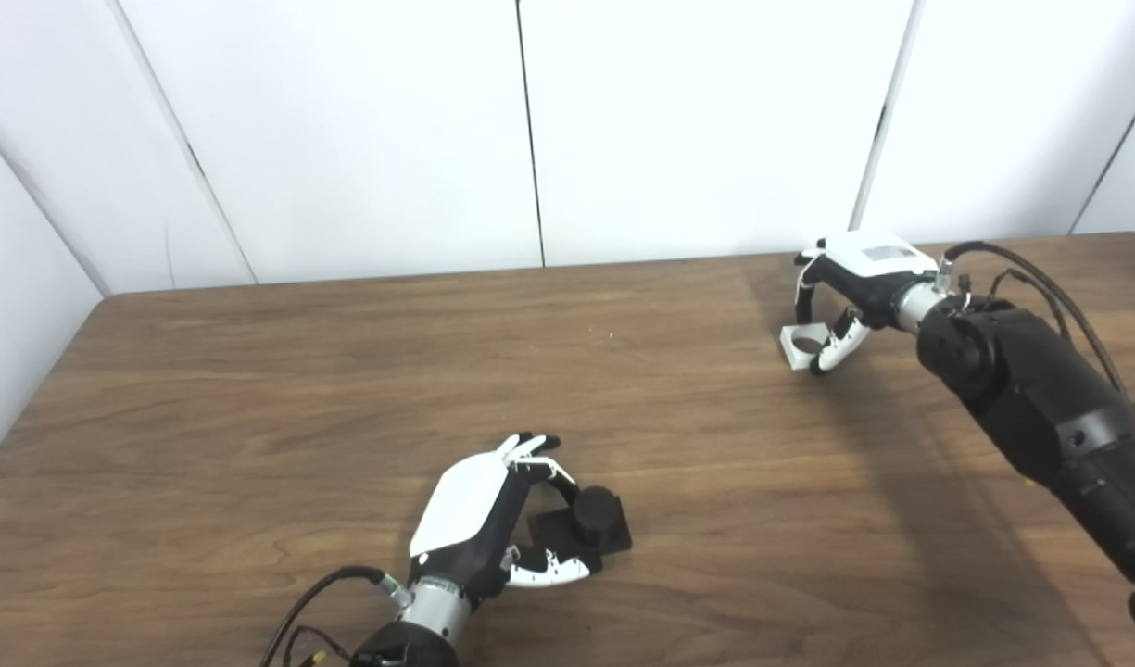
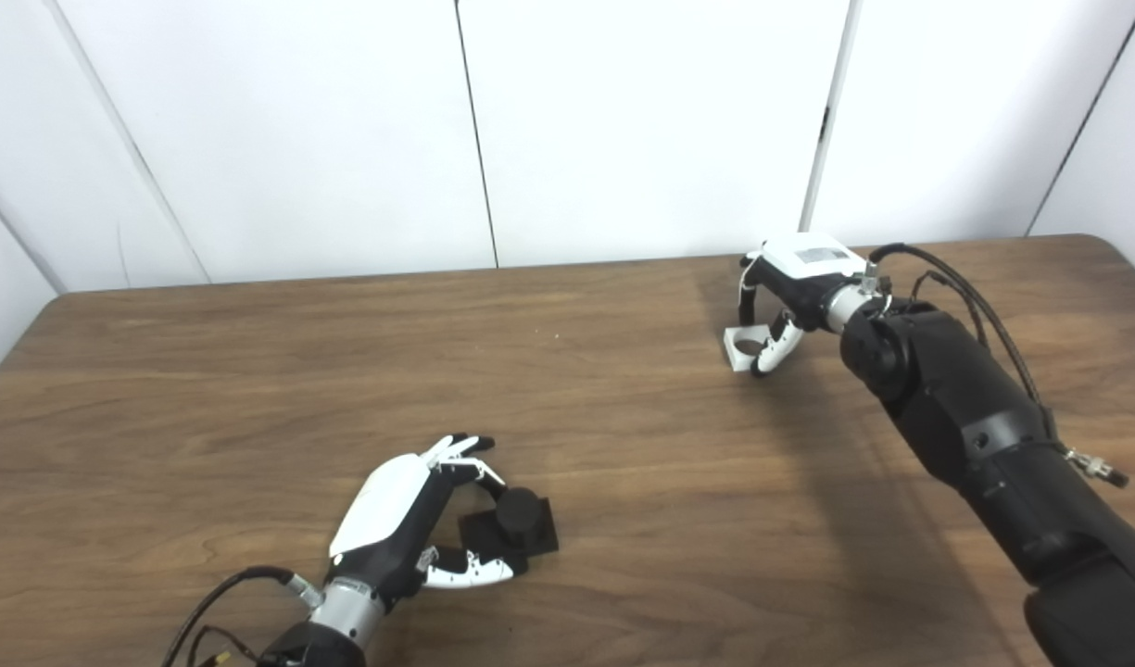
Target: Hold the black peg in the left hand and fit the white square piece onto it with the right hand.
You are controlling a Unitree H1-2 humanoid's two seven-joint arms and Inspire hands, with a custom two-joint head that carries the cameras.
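Note:
The black peg, a short cylinder on a square black base, rests on the wooden table near the front middle. My left hand lies against its left side, open. The fingers spread past the base's far corner and the thumb lies along its near edge. Far right, the white square piece with a round hole sits on the table. My right hand arches over it, with fingers reaching down to its far edge and the thumb pressed on its right side.
White wall panels stand right behind the table's far edge. My right forearm with its cables stretches across the right part of the table. Bare wood lies between the two hands.

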